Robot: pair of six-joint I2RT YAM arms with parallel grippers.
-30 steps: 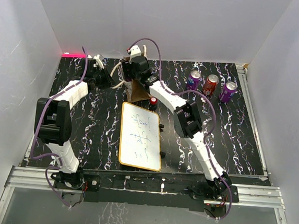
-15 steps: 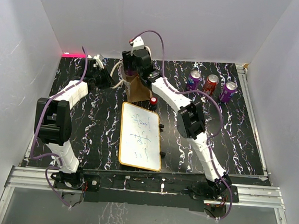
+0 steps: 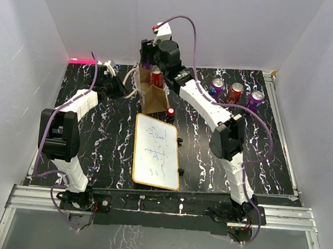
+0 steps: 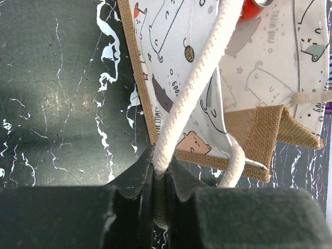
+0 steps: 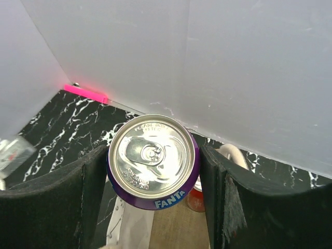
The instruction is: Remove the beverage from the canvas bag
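While pinching the cream handle (image 4: 194, 83) in closed left jaws, anchors the canvas bag (image 3: 152, 100), at 12 o'clock from the whiteboard (image 3: 155, 152), against lifting. Grips the purple Fanta can (image 5: 153, 155) in the right jaws above the opening; leaves a red can (image 3: 156, 77) inside.

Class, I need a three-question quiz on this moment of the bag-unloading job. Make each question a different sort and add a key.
1. True or false: the left end effector is clamped on a handle of the canvas bag.
2. Multiple choice: the right end effector holds A) a purple Fanta can, B) a marker, C) nothing.
3. Fill in: ___ cans stand on the table to the right of the bag.

Key: 1 true; 2 A; 3 three.
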